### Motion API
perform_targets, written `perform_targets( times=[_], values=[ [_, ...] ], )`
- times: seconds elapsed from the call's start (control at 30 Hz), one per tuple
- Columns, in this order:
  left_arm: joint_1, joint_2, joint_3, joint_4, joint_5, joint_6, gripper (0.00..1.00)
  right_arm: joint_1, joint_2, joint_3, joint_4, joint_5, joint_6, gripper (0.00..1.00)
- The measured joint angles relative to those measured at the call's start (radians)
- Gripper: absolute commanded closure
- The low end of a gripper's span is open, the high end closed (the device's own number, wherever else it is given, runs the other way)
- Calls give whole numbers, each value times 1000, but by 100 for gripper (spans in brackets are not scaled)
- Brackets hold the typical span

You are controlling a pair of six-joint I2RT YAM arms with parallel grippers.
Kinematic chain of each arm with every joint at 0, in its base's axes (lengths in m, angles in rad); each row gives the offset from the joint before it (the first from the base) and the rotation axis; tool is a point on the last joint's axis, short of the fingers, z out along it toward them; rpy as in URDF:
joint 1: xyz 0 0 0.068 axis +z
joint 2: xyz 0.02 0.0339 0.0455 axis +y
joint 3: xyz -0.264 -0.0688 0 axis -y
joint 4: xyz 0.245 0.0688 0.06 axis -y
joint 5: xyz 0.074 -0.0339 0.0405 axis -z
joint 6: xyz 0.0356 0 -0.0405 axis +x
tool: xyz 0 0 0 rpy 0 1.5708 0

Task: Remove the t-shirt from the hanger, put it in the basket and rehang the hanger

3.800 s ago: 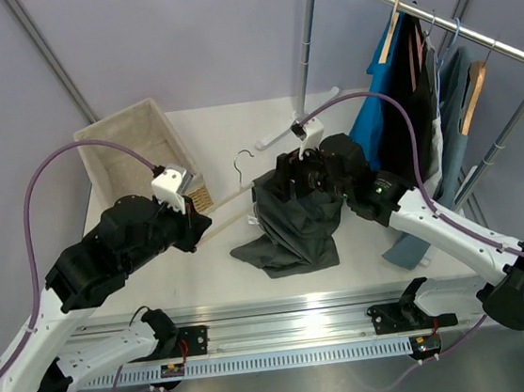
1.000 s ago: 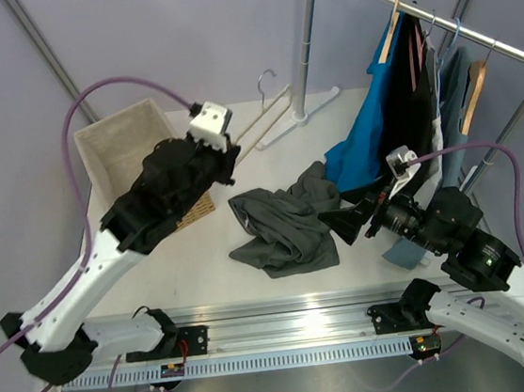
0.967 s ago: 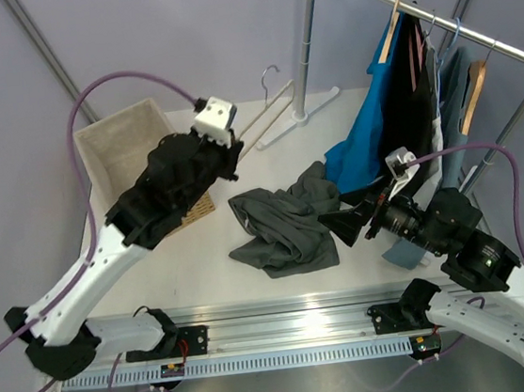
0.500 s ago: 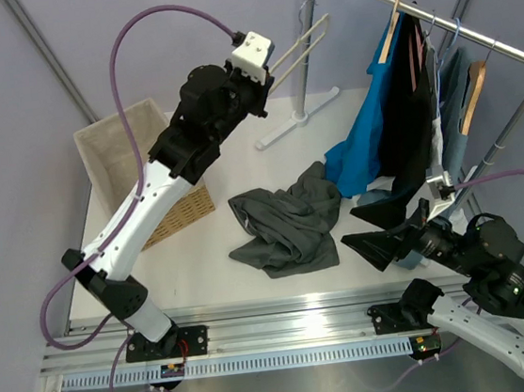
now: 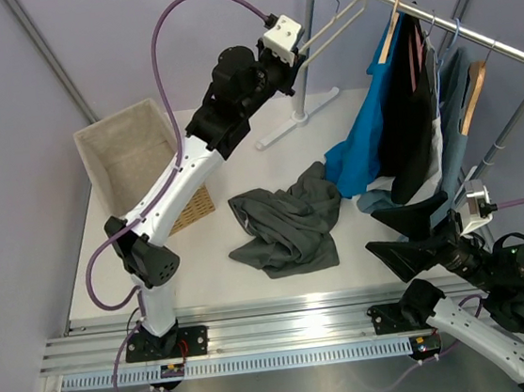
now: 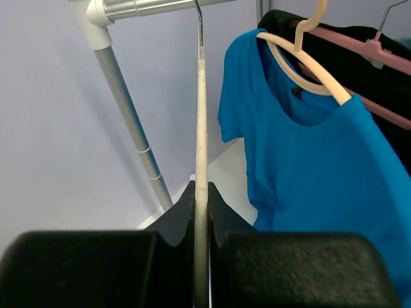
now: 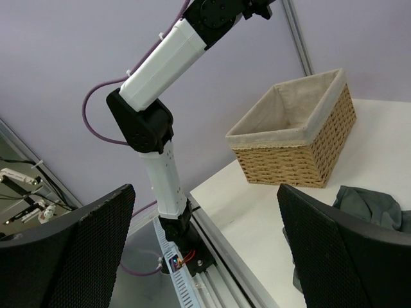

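Right end effector (image 7: 204, 192) spread wide; wicker basket (image 7: 289, 160), t-shirt (image 7: 376, 208) edge on table (image 7: 257, 202).

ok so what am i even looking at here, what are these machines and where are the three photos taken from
Two robot arms stand at the near edge of a table. The wide picture looks down from above; the other two come from small cameras on each wrist. The left gripper is shut on a pale wooden hanger, held up near the clothes rail where a blue shirt hangs. The right gripper is open and holds nothing. On the table lie a crumpled grey t-shirt and a wicker basket.
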Motion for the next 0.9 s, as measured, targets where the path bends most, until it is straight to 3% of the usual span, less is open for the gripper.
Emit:
perform_targets(
  times=[0.9],
  values=[
    [61, 216, 92, 248, 72, -76, 100, 0, 46, -18, 3, -14, 9, 1]
  ],
)
